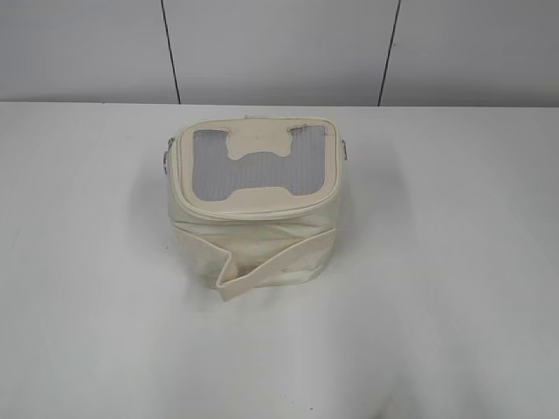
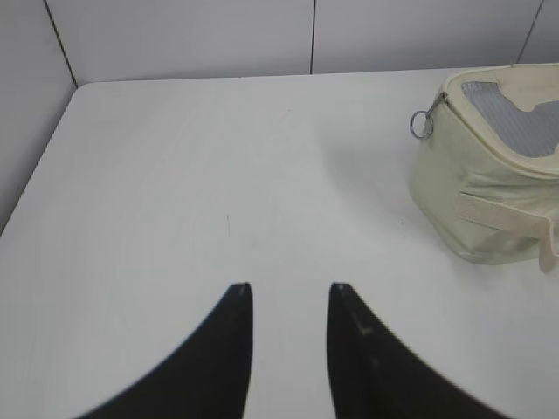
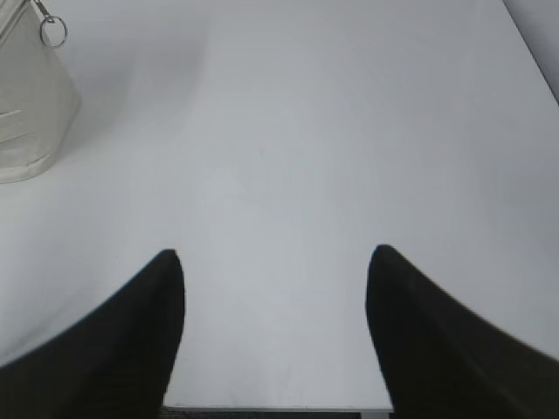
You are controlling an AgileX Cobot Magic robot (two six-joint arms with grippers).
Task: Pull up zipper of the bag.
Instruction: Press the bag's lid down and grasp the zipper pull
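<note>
The cream-white boxy bag (image 1: 253, 214) stands in the middle of the white table, grey mesh lid panel with a bone-shaped patch facing up. The zipper (image 1: 262, 209) runs round the lid rim; a silver ring pull hangs at its left side (image 1: 164, 159) and another at its right (image 1: 348, 150). The left wrist view shows the bag (image 2: 489, 201) far right with a ring pull (image 2: 422, 124). The right wrist view shows the bag's edge (image 3: 31, 113) with a ring (image 3: 53, 32). My left gripper (image 2: 290, 286) and right gripper (image 3: 275, 255) are open, empty, well away from the bag. Neither shows in the exterior view.
The white table (image 1: 454, 288) ends at a grey panelled wall (image 1: 279, 52) behind the bag. Its left edge (image 2: 35, 166) shows in the left wrist view and its near edge (image 3: 279, 408) in the right wrist view.
</note>
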